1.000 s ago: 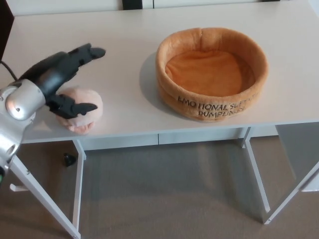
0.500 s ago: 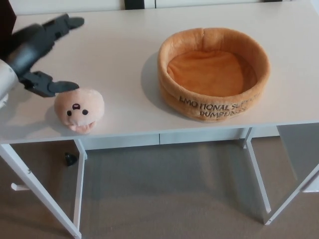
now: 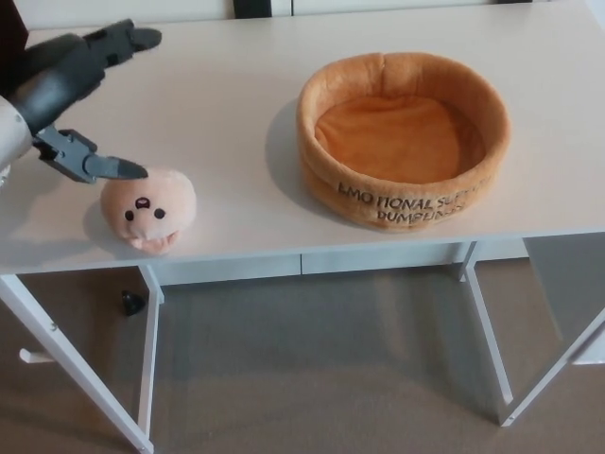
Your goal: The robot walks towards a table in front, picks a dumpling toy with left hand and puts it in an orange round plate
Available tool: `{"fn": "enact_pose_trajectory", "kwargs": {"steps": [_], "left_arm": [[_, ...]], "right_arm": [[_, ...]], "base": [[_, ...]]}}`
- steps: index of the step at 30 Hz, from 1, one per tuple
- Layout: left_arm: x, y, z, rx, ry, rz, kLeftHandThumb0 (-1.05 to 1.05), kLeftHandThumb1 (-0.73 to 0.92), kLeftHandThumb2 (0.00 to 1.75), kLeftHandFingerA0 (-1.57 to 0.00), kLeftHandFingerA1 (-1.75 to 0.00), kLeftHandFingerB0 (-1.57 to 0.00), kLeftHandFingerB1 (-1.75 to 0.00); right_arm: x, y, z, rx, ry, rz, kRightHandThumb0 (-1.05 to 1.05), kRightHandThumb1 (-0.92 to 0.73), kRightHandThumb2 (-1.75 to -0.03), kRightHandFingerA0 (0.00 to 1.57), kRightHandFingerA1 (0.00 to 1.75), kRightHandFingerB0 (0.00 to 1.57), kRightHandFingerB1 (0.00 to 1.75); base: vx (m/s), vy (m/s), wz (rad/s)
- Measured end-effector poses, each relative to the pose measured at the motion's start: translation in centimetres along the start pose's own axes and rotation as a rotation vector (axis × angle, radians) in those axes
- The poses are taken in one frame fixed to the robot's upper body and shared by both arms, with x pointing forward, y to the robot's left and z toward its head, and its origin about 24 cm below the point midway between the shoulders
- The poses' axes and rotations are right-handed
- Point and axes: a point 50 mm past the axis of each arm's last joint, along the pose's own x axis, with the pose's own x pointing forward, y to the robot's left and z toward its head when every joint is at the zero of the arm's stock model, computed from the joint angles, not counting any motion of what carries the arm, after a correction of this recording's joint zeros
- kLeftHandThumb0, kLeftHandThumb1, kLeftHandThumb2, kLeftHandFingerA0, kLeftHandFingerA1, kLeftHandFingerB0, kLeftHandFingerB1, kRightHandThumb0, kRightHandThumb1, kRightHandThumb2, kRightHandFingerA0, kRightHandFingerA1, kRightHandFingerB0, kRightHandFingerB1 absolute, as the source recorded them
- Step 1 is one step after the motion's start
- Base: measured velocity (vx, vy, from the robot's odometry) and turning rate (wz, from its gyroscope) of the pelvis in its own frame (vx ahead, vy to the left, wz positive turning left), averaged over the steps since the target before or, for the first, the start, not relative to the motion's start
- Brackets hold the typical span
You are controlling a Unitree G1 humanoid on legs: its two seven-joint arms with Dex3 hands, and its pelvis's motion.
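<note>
My left hand point(image 3: 71, 85) looks matt black plastic; the dumpling toy point(image 3: 148, 208) and plate point(image 3: 404, 140) are soft plush; the desk point(image 3: 227, 113) is smooth.

Left arm point(image 3: 14, 123) cut by left edge

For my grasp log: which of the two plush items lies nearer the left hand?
The dumpling toy, just below the open left hand; the orange round plate sits farther right.

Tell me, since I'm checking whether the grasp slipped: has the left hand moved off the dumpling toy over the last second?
Yes. The left hand was over the dumpling toy; it now sits up-left of it, open, further from the orange plate.
</note>
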Motion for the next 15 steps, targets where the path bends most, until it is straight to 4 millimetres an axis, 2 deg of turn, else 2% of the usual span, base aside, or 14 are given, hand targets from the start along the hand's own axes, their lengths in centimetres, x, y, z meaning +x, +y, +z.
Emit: {"fn": "enact_pose_trajectory", "kwargs": {"steps": [1,6,11,12,13,15], "left_arm": [[0.1,-0.2,0.0,0.007,0.004,-0.012,-0.40,0.30,0.66,-0.05,-0.22,-0.01,-0.24],[0.2,-1.0,-0.3,0.022,0.029,-0.050,-0.41,0.30,0.65,-0.06,-0.24,-0.01,-0.22],[0.4,-2.0,-1.0,0.051,0.069,-0.095,-0.42,0.31,0.65,-0.05,-0.23,0.00,-0.23],[0.4,-2.1,-1.1,0.055,0.077,-0.102,-0.43,0.31,0.65,-0.06,-0.29,0.00,-0.24],[0.4,-2.2,-1.1,0.056,0.078,-0.103,-0.42,0.31,0.66,-0.04,-0.21,-0.01,-0.25],[0.5,-2.6,-1.4,0.068,0.101,-0.120,-0.42,0.31,0.66,-0.06,-0.21,-0.01,-0.24]], "right_arm": [[0.0,0.0,0.0,0.002,0.002,0.000,-0.30,-0.45,-0.54,0.47,0.45,0.36,0.36],[0.1,-0.2,-0.1,0.002,0.012,-0.001,-0.27,-0.44,-0.53,0.47,0.47,0.35,0.36],[0.1,-0.1,-0.3,0.007,0.019,0.010,-0.33,-0.45,-0.53,0.51,0.46,0.35,0.36],[0.1,-0.1,-0.3,0.006,0.019,0.011,-0.29,-0.45,-0.53,0.50,0.46,0.35,0.36],[0.1,-0.1,-0.2,0.005,0.019,0.011,-0.33,-0.44,-0.53,0.47,0.46,0.36,0.36],[0.1,-0.2,-0.1,0.000,0.014,0.012,-0.33,-0.44,-0.53,0.47,0.46,0.36,0.36]], "base": [[0.00,0.000,0.00],[0.00,0.000,0.00],[0.00,0.000,0.00],[0.00,0.000,0.00],[0.00,0.000,0.00],[0.00,0.000,0.00]]}}
